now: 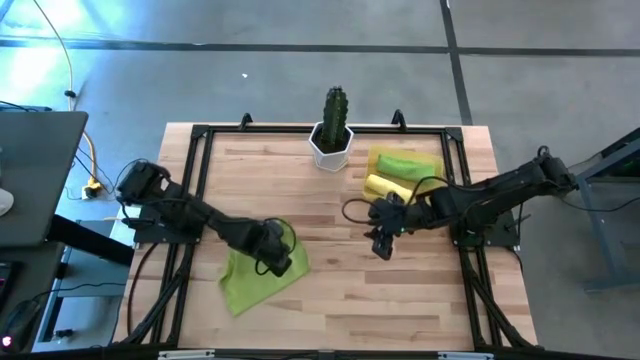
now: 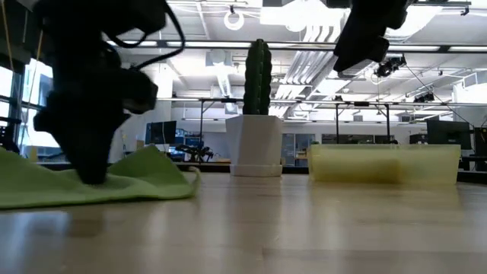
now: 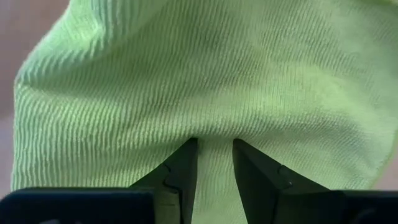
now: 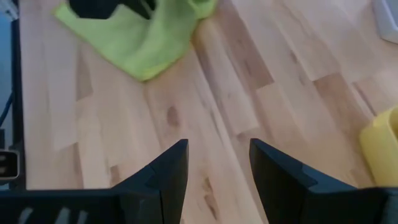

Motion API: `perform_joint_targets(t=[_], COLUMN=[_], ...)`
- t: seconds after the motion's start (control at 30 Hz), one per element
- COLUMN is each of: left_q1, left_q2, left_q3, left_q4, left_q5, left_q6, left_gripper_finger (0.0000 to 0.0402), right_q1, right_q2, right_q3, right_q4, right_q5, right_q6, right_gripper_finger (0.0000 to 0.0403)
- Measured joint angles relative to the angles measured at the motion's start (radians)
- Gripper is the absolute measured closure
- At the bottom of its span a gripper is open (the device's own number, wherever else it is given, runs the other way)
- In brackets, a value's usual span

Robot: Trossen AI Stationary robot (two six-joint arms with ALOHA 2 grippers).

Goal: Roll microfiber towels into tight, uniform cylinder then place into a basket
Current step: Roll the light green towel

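Observation:
A lime-green microfiber towel (image 1: 250, 283) (image 2: 152, 181) lies crumpled on the table at the near left. My left gripper (image 1: 278, 262) (image 3: 214, 149) points down onto its far right part and is part open over the cloth. My right gripper (image 1: 382, 247) (image 4: 217, 155) hangs open above bare wood near the table's middle, touching nothing. The pale yellow basket (image 1: 434, 160) (image 2: 380, 164) stands at the far right. In it lie a rolled green towel (image 1: 400, 163) and a rolled yellow towel (image 1: 385, 187). Whether my left gripper holds any of the green towel (image 3: 215, 163) between its two fingers, which come from above and point down, I cannot tell. The towel stays on the table, slack, with a raised fold (image 2: 156, 154) beside the gripper.
A cactus in a white pot (image 1: 333, 130) (image 2: 257, 114) stands at the middle of the far edge, left of the basket. A black frame (image 1: 200, 180) runs round the tabletop. Bare wood lies between the two grippers and along the near edge.

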Motion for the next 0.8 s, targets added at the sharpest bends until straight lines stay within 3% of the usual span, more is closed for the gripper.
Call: perform_joint_targets(t=[0.4,0.8], left_q1=[0.126,0.158], left_q2=[0.061,0.121], left_q3=[0.007,0.140], left_q4=[0.184,0.188], left_q5=[-0.011,-0.048], left_q6=[0.195,0.395], left_gripper_finger=[0.0310,0.0310], right_q1=[0.041,0.040], right_q2=[0.000,0.000], right_q3=[0.000,0.000], right_q4=[0.009,0.009], right_q5=[0.005,0.005], right_q6=[0.025,0.055], right_gripper_finger=[0.0242,0.0242])
